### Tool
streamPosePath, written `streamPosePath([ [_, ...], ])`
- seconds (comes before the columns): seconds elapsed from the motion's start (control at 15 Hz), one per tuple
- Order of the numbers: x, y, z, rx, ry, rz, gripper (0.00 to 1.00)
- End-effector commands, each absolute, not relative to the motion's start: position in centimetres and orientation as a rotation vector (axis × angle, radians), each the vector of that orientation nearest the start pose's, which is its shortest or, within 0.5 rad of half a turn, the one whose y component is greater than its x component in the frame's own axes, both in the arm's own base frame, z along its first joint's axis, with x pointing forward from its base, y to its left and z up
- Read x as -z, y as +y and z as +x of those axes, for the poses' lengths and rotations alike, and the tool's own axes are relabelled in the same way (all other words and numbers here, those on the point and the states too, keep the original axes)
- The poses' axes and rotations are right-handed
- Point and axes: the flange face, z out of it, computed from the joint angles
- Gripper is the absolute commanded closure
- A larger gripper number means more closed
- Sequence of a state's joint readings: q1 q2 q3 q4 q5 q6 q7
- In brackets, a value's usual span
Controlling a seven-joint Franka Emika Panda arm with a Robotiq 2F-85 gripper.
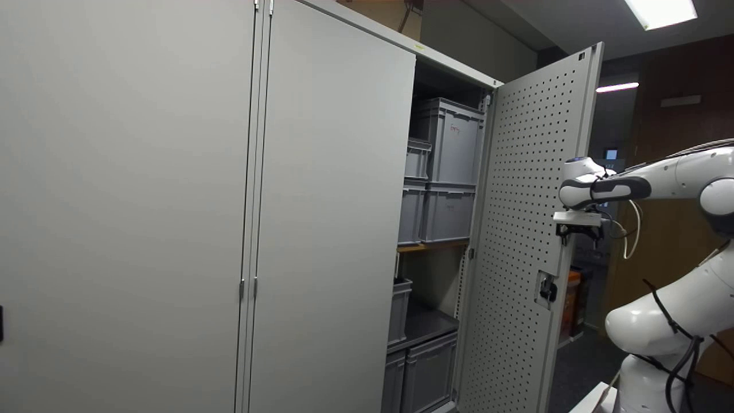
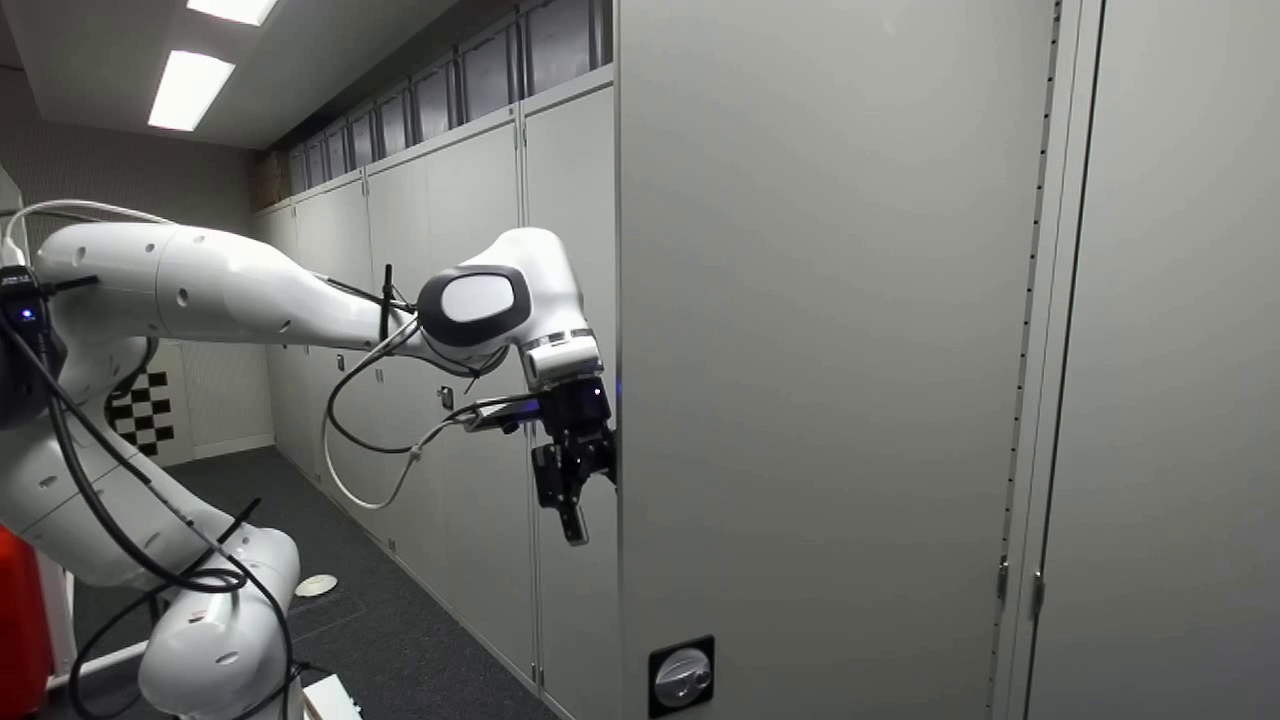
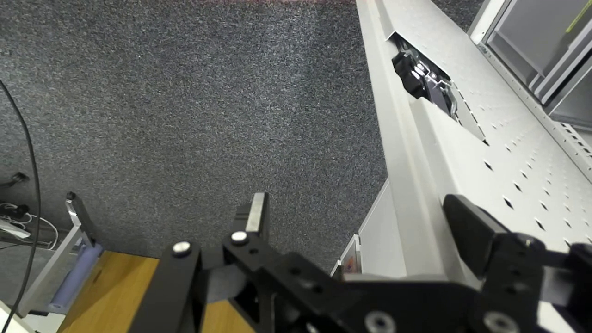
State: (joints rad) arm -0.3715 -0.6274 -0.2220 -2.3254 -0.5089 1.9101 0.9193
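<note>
Wrist view: the claw [image 3: 358,208] is spread wide, its two fingers [image 3: 257,212] standing on either side of the free edge of the cabinet door [image 3: 471,171], one of them close by the perforated inner face, though I can't tell whether it touches. Below the claw, a black latch [image 3: 411,74] sits in a cutout along that same edge. In both exterior views the door stands swung out from the cabinet [image 1: 344,201], with grey bins [image 1: 453,149] stacked inside in the first and a round handle [image 2: 682,677] on its outer face in the second.
</note>
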Motion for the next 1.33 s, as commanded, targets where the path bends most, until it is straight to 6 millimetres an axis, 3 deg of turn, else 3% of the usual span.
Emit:
streamPosePath([
  [0.0, -58.8, -27.8, 29.2, 0.435, 2.153, -2.651, 0.00],
  [1.27, -57.3, -32.2, 27.1, 0.327, 2.269, -2.481, 0.00],
])
